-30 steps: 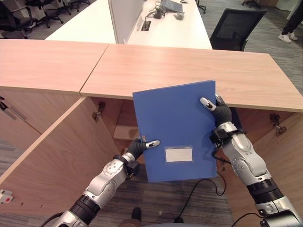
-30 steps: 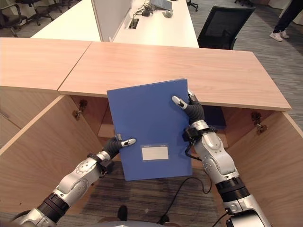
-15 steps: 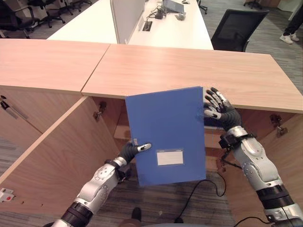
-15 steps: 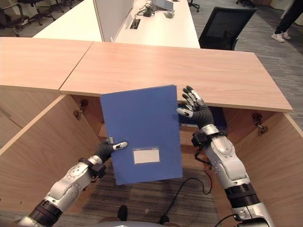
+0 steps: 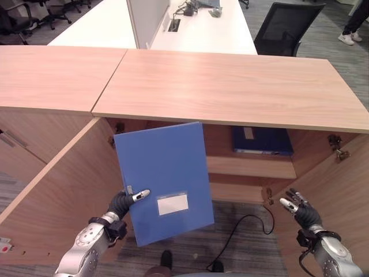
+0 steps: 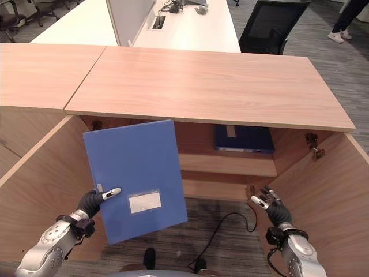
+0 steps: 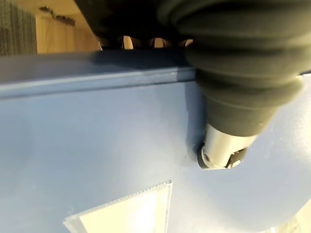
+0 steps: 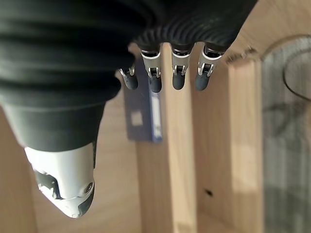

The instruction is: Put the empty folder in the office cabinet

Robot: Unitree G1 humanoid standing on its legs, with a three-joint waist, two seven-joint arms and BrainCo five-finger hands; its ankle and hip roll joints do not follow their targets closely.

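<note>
The blue folder (image 5: 163,179) with a white label is held upright in front of the open office cabinet (image 5: 253,167), at its left side. My left hand (image 5: 124,202) grips the folder's lower left edge, thumb across the front and fingers behind it; the left wrist view shows the thumb (image 7: 221,158) pressed on the blue cover (image 7: 97,145). My right hand (image 5: 301,208) hangs low at the right, near the open right door, fingers (image 8: 177,73) straight and holding nothing.
A second blue folder (image 5: 262,140) lies flat on the cabinet's upper shelf at the right. Both doors stand open, left (image 5: 63,190) and right (image 5: 340,190). The wooden top (image 5: 230,86) overhangs the opening. Beyond are white desks and a black chair (image 5: 285,29).
My right hand has let go of the folder and dropped to the lower right. The left hand alone has carried the folder down and to the left.
</note>
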